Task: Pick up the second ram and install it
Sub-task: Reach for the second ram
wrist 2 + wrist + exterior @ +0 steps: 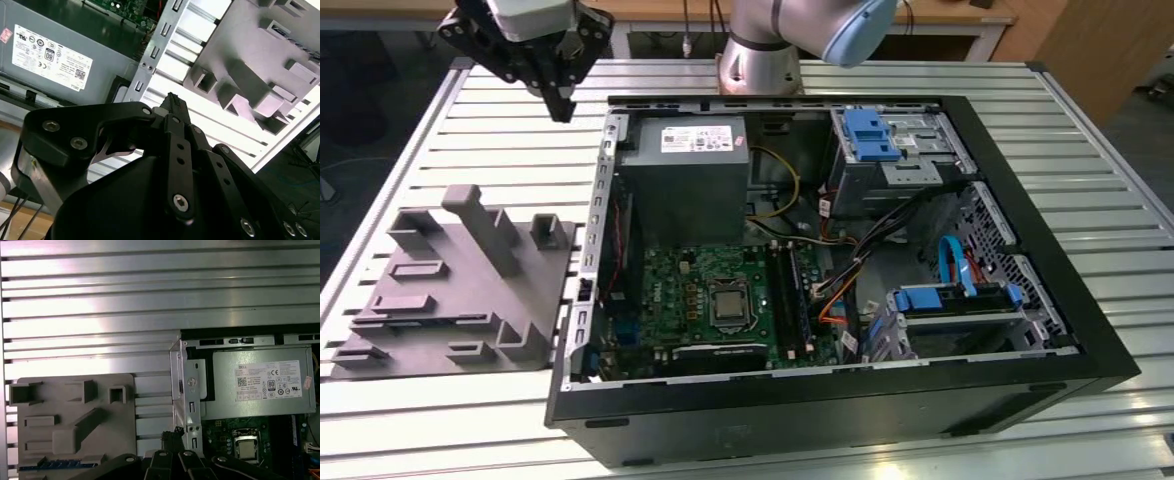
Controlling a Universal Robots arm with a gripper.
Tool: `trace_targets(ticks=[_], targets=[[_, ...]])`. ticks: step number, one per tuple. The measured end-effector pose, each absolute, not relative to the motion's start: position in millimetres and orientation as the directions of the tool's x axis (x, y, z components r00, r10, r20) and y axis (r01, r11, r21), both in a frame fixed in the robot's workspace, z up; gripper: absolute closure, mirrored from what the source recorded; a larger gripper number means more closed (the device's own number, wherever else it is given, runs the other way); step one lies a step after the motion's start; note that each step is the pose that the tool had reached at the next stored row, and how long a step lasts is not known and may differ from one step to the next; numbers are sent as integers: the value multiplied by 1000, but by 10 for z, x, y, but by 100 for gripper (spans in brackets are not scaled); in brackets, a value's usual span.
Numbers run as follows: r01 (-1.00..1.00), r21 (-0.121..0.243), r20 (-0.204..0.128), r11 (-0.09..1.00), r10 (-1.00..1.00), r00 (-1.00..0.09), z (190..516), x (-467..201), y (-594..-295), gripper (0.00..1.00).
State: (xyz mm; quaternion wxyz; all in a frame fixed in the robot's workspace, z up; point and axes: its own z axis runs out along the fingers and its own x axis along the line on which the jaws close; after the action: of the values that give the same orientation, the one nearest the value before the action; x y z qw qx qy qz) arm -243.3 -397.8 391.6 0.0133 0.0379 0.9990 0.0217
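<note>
Ribbed aluminium tabletop (480, 140) carries an open black computer case (854, 400) and, on the exterior view's left, a grey moulded plastic fixture (454, 290). We see the black gripper (562, 108) hanging above the table near the case's far corner. The second wrist view shows its fingers (176, 130) pressed together, with nothing between them. Long dark strips fill the green motherboard's (680, 290) memory slots (787, 288); we cannot tell which, if any, is the second ram.

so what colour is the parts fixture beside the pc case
The parts fixture is grey; best in the exterior view.
</note>
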Motion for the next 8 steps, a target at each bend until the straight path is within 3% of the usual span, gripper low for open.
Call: trace_targets(ticks=[8], targets=[[75, 44, -25, 996, 76, -997, 3907, -2663, -3975, 90]])
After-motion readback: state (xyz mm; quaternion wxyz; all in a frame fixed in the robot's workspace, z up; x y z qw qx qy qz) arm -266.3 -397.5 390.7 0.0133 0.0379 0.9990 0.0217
